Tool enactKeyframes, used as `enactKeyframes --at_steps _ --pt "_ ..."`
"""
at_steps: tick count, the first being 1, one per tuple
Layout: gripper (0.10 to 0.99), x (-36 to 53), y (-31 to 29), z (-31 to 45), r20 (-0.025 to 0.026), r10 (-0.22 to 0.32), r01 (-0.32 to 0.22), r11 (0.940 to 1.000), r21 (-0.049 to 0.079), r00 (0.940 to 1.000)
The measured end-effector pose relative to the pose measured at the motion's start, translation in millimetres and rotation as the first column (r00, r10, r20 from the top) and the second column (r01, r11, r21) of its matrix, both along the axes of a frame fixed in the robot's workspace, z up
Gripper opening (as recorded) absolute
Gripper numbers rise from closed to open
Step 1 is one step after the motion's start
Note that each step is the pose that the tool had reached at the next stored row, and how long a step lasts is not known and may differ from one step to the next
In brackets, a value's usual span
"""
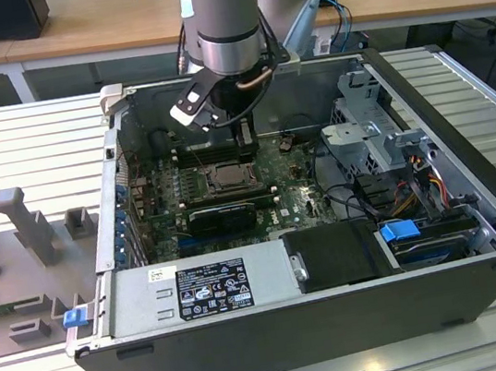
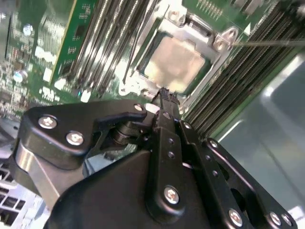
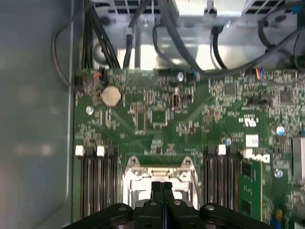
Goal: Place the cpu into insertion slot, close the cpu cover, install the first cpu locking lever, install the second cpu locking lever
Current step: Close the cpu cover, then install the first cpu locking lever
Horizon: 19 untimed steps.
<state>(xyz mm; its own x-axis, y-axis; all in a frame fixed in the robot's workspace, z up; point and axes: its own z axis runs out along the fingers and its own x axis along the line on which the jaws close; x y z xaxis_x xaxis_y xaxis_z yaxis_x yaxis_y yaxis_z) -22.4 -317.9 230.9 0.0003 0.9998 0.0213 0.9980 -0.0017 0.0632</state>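
Black claw [image 2: 164, 93], closed tight and empty, hovers over the seated pale-beige square cpu [image 2: 176, 62]; lever-locking seems underway, demanding precise hooking.

Pale square cpu [image 2: 177, 62] lies flat, framed by the silver cpu cover [image 2: 137, 86].
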Motion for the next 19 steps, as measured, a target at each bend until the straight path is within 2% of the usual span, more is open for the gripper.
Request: enactKeyframes --at_steps 8,11,19 --pt "0.106 -24.0 0.1 -0.8 -0.0008 0.001 -0.001 1.0000 0.001 1.0000" --pt "0.106 -27.1 0.0 -0.8 -0.0008 0.001 -0.001 1.0000 0.001 1.0000" --pt "0.106 -27.7 0.0 0.1 -0.0008 0.001 -0.001 1.0000 0.001 1.0000"
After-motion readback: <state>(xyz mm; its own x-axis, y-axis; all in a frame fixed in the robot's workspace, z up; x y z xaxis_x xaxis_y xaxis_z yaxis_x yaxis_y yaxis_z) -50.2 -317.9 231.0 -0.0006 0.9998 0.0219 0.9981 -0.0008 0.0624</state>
